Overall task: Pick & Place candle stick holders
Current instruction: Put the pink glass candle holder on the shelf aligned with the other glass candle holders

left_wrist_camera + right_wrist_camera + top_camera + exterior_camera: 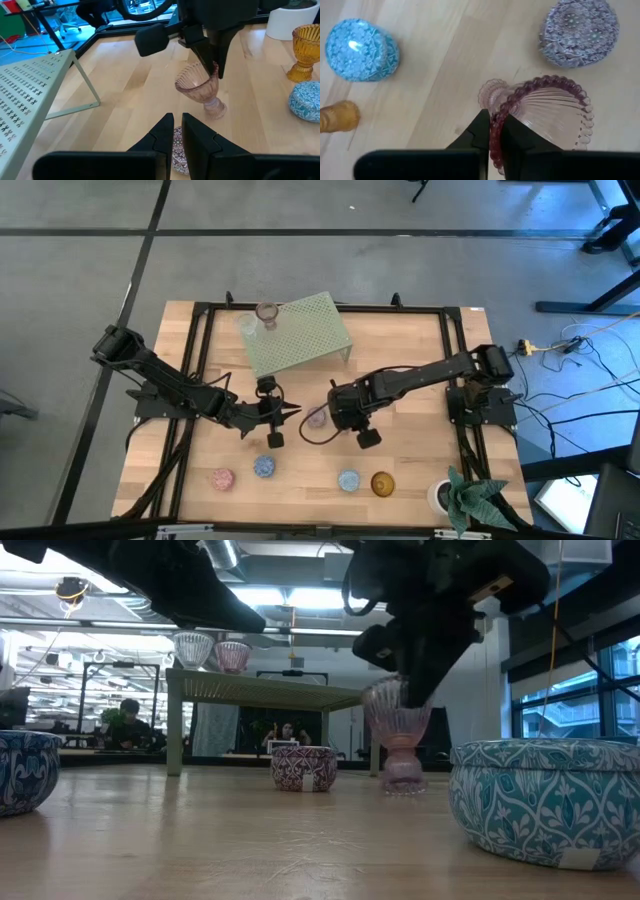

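Observation:
My right gripper (496,117) is shut on a pink ribbed stemmed candle holder (317,418) at mid-table, in front of the pale green rack (300,332). The holder also shows in the low view (398,730) and the left wrist view (200,87). My left gripper (177,121) is shut and empty, just left of the holder (290,413), over a patterned cup (177,155). A clear cup (247,323) and a mauve-brown cup (266,312) stand on the rack's top. Pink (222,478), blue (264,466), blue (348,480) and amber (383,483) cups stand along the near edge. My right gripper pinches the holder's beaded rim (495,132), one finger inside the bowl and one outside. The fingers (215,65) come from above, pointing down. The holder is tilted in the hold, and its foot (217,107) is at the tabletop.
A white pot with a green plant (452,495) stands at the near right corner. The rack's legs (87,85) stand on the table behind the grippers. Bare wood lies between the rack and the row of cups. Black frame rails (200,350) run along the table's sides.

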Action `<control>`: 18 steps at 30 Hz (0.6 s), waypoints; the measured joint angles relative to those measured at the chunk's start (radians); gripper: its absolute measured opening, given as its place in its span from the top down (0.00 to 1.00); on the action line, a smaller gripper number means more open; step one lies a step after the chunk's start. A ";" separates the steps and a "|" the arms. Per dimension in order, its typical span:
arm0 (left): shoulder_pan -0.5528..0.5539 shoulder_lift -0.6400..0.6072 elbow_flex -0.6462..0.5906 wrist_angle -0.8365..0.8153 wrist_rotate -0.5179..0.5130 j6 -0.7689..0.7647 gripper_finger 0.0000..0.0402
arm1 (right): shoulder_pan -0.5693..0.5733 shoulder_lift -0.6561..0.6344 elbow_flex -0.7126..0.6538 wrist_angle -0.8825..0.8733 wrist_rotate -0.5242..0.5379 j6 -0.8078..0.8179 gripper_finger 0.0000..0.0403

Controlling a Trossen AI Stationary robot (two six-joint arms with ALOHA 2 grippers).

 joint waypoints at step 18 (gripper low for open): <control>-0.077 -0.004 0.003 0.004 -0.024 0.008 0.92 | -0.001 -0.009 0.276 -0.328 0.267 -0.057 0.95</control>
